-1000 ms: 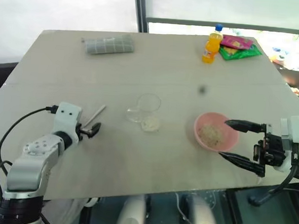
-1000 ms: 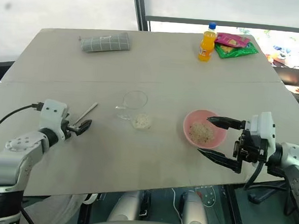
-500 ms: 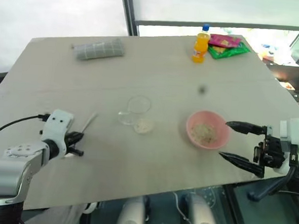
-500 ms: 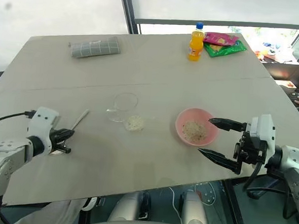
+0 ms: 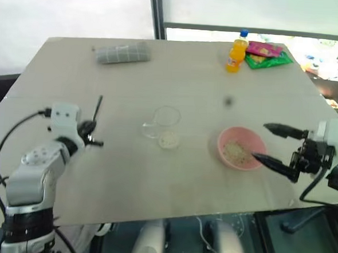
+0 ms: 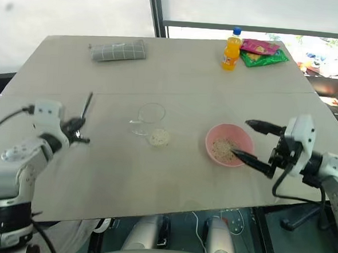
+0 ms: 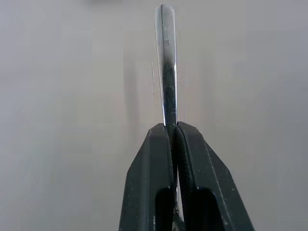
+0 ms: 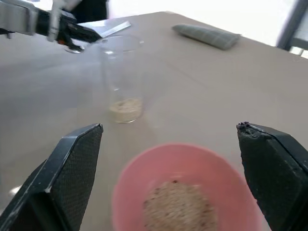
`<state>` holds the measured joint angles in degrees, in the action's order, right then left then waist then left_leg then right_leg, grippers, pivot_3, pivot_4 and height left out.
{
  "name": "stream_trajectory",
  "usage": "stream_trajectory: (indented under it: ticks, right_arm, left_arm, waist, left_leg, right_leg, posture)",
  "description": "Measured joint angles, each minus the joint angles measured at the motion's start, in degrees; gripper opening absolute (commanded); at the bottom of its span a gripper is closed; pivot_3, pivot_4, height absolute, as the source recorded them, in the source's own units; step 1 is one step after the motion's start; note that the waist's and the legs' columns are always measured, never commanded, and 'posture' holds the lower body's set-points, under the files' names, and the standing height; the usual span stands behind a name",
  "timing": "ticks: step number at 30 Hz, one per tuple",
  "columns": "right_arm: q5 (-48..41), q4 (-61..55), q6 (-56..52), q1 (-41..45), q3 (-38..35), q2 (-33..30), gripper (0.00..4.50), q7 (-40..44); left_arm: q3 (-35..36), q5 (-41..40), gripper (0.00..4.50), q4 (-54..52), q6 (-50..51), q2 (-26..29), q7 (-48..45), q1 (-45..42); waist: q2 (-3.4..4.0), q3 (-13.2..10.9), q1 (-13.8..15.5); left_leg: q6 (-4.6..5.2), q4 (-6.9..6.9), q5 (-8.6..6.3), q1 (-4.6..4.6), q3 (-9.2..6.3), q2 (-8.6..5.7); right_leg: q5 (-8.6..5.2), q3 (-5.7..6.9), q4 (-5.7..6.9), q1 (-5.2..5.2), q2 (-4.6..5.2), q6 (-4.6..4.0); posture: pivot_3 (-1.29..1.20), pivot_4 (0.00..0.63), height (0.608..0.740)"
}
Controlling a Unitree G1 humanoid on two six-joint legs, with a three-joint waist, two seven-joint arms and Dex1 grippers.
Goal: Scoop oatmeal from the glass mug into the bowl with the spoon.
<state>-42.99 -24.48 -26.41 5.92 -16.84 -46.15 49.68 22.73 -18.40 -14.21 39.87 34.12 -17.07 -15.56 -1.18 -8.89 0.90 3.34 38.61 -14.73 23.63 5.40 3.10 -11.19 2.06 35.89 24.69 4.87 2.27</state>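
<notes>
Shiny metal spoon, clear glass mug, matt table.

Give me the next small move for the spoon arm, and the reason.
Probably carry the spoon up to the middle to hand it to the open right gripper: the left gripper is shut on the handle, lifted off the table, and oatmeal remains in the mug.
</notes>
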Motion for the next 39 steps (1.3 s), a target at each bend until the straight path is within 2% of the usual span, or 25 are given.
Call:
stream_trajectory:
  ticks: [2, 5, 11, 16, 21, 27, 32, 36, 39]
  right_arm:
    - [-0.1, 0.68, -4.21, 5.37, 0.01, 1.37, 4.5, -7.32]
    - [-1.83, 0.67, -10.87, 11.35, 0.03, 2.56, 4.5, -16.1]
    - [-18.3, 3.08, -26.35, 31.83, 0.09, 10.84, 4.5, -35.05]
    - [-26.75, 7.97, -32.09, 39.91, 0.24, 16.35, 4.5, -46.28]
    - [-27.55, 12.68, -31.86, 45.38, 3.36, 24.49, 4.5, -50.47]
    - [-27.45, 15.25, -31.15, 47.76, 6.81, 33.8, 4.5, -52.51]
    - [-25.8, 17.29, -29.4, 48.91, 8.15, 37.63, 4.5, -51.52]
    - [-24.0, 18.36, -28.28, 50.46, 8.32, 37.69, 4.5, -49.96]
    - [-23.13, 18.94, -28.21, 50.49, 8.31, 37.59, 3.7, -49.02]
  left_arm:
    - [-1.21, 0.24, 0.02, -0.36, -3.42, 0.09, -0.21, -6.21]
    - [-3.55, 0.28, 0.02, -1.07, -5.83, 0.35, -0.88, -10.7]
    - [-13.51, 0.12, 0.02, -4.64, -6.21, -1.31, -4.46, -18.81]
    - [-17.92, -0.15, 0.02, -7.85, -6.9, -0.88, -9.28, -20.3]
    - [-21.32, -1.34, 0.02, -9.51, -7.08, -0.73, -13.85, -20.86]
    - [-21.25, -1.45, 0.02, -9.92, -7.69, -0.64, -15.29, -20.9]
    - [-21.25, -1.57, 0.02, -9.92, -7.75, -0.62, -16.46, -20.86]
    - [-21.27, -1.57, 0.02, -9.92, -7.74, -0.45, -17.46, -20.55]
    - [-21.27, -1.62, 0.0, -9.92, -7.63, -0.22, -18.0, -20.53]
  waist:
    - [-0.01, -0.01, -0.02]
    - [-0.01, -0.01, -0.14]
    - [-0.15, -0.21, -0.21]
    - [-0.14, -0.21, -0.22]
    - [-0.12, -0.22, -0.5]
    - [-0.12, -0.22, -0.81]
    - [-0.1, -0.23, -0.94]
    - [-0.1, -0.23, -1.24]
    - [-0.1, -0.24, -1.55]
  left_leg:
    - [-0.24, 0.11, 0.14, 0.21, 0.06, -0.18]
    - [-0.25, 0.09, 0.14, 0.21, 0.12, -0.27]
    - [-0.23, 0.05, 0.14, 0.29, 0.17, -0.24]
    - [-0.2, 0.02, 0.13, 0.3, 0.18, -0.24]
    - [-0.03, 0.02, 0.04, 0.3, 0.16, -0.22]
    - [-0.2, 0.03, 0.14, 0.31, 0.15, -0.13]
    - [-0.21, 0.03, 0.15, 0.32, 0.16, -0.12]
    - [-0.22, 0.03, 0.15, 0.32, 0.16, -0.1]
    - [-0.22, 0.02, 0.15, 0.32, 0.16, -0.09]
  right_leg:
    - [0.03, 0.02, -0.02, 0.12, 0.02, -0.01]
    - [0.05, 0.0, -0.05, 0.12, 0.03, 0.06]
    - [0.15, 0.1, -0.02, 0.14, -0.1, 0.24]
    - [0.15, 0.1, -0.01, 0.14, -0.1, 0.25]
    - [0.15, 0.11, 0.02, 0.15, -0.13, 0.26]
    - [0.16, 0.13, 0.03, 0.15, -0.2, 0.27]
    - [0.16, 0.14, 0.02, 0.15, -0.19, 0.27]
    - [0.16, 0.15, 0.03, 0.15, -0.2, 0.27]
    - [0.16, 0.15, 0.03, 0.15, -0.21, 0.27]
  posture:
    - [0.0, 0.15, 0.74]
    - [0.0, 0.15, 0.74]
    - [0.0, 0.15, 0.74]
    - [0.0, 0.15, 0.74]
    - [0.0, 0.15, 0.74]
    - [0.0, 0.15, 0.74]
    - [0.0, 0.15, 0.74]
    - [0.0, 0.15, 0.74]
    - [0.0, 0.15, 0.74]
